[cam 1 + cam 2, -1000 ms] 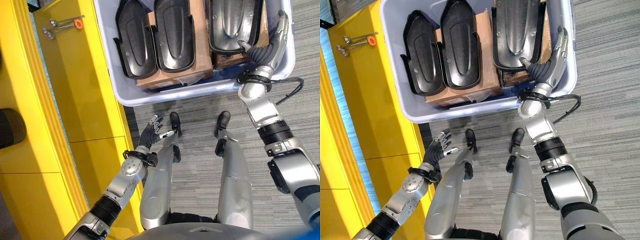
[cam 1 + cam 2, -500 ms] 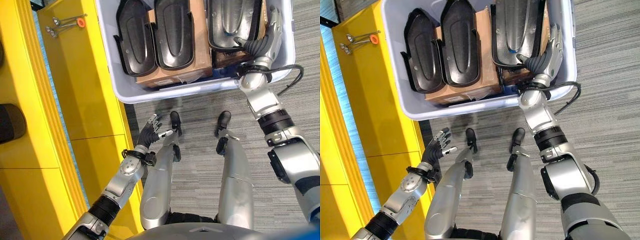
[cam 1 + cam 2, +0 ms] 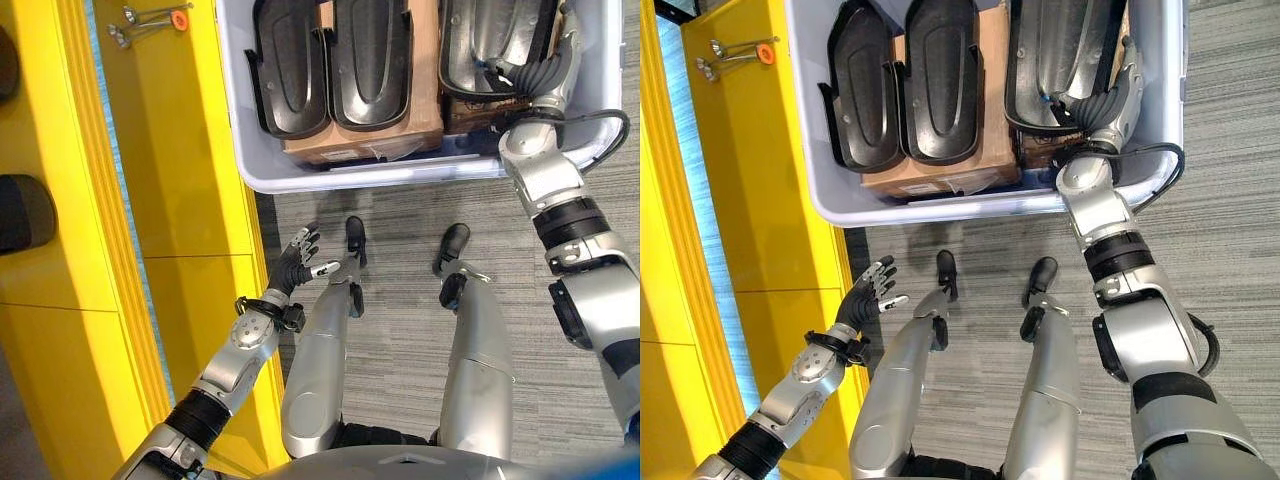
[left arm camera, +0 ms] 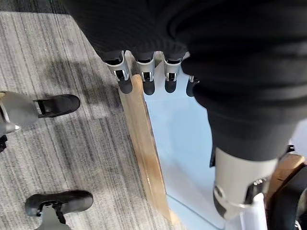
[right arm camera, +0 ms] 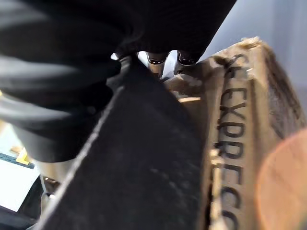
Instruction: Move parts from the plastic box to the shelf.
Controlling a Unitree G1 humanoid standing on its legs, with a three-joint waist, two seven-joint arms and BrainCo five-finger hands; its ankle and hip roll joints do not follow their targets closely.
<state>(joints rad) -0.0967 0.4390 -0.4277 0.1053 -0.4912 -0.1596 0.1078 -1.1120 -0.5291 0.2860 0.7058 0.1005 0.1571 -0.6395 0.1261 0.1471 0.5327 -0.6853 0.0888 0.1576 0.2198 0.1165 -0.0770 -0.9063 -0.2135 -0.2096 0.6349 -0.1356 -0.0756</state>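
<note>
A pale plastic box (image 3: 830, 200) stood on the grey striped floor (image 3: 1230, 200) in front of the robot, with the yellow shelf (image 3: 170, 180) just beside it on the robot's left. Inside the box lay three black moulded parts, side by side and resting on brown cardboard boxes (image 3: 985, 150): the left part (image 3: 862, 85), the middle part (image 3: 940, 75) touching it, and the right part (image 3: 1060, 55) set a little apart. The right robot hand (image 3: 1110, 100) reached over the near wall of the box at the near end of the right part, its silver fingers (image 3: 1129, 70) lying along that part's outer edge and its thumb at the near rim; the right wrist view showed dark fingertips (image 5: 157, 58) against the black part beside printed cardboard, but whether the fingers had closed round the part could not be told. The left robot hand (image 3: 297, 262) hung low by the front edge of the shelf, well apart from the box, fingers spread loosely and holding nothing. On the shelf's far end lay some small metal pieces with an orange ring (image 3: 180, 17).
</note>
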